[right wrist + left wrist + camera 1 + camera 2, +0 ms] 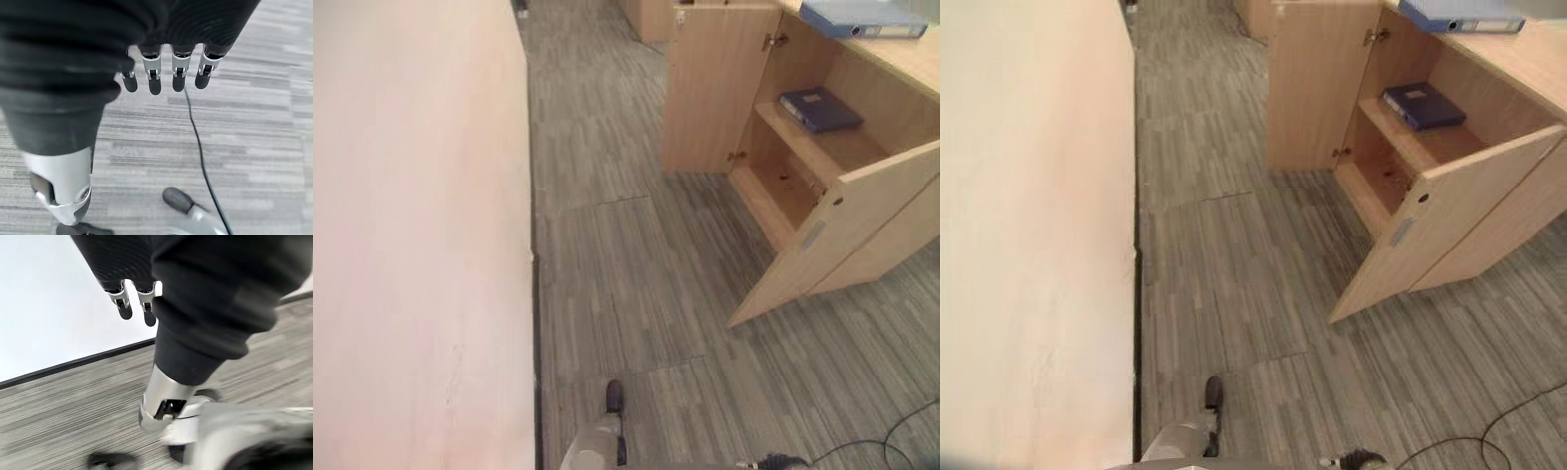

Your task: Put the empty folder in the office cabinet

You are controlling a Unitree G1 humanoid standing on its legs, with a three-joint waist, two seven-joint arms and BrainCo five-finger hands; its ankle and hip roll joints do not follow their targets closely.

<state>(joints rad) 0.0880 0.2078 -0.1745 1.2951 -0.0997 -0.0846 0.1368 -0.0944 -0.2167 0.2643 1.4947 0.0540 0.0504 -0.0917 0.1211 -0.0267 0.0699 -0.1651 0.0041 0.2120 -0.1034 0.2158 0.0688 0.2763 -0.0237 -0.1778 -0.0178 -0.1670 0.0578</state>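
Both hands hang at the robot's sides with nothing in them. Left hand [134, 303]: fingers straight and relaxed, above the grey floor [73, 401] near a white wall [54, 298]. Right hand [166, 73]: fingers straight in a row, relaxed, over the same carpet.

Location of task items: the office cabinet [715, 88] stands well ahead and to the right, both doors open; the near door [842, 235] swings out toward the robot. A light blue folder [862, 18] lies flat on the cabinet top [925, 64], at its edge. A dark blue folder [819, 109] lies flat on the upper shelf [832, 147]. The lower shelf [783, 191] appears unoccupied, though small dark marks show there.

Count: two folders, one cabinet, two open doors, two shelves visible.

Handling assessment: which folder is the empty one cannot be confirmed; the one on top is the probable candidate. An empty folder is expected to be light and stiff, with smooth covers that may slip. Recommended hold: pinch at the spine or at the edge overhanging the cabinet top, thumb opposing fingers, keeping the covers closed.
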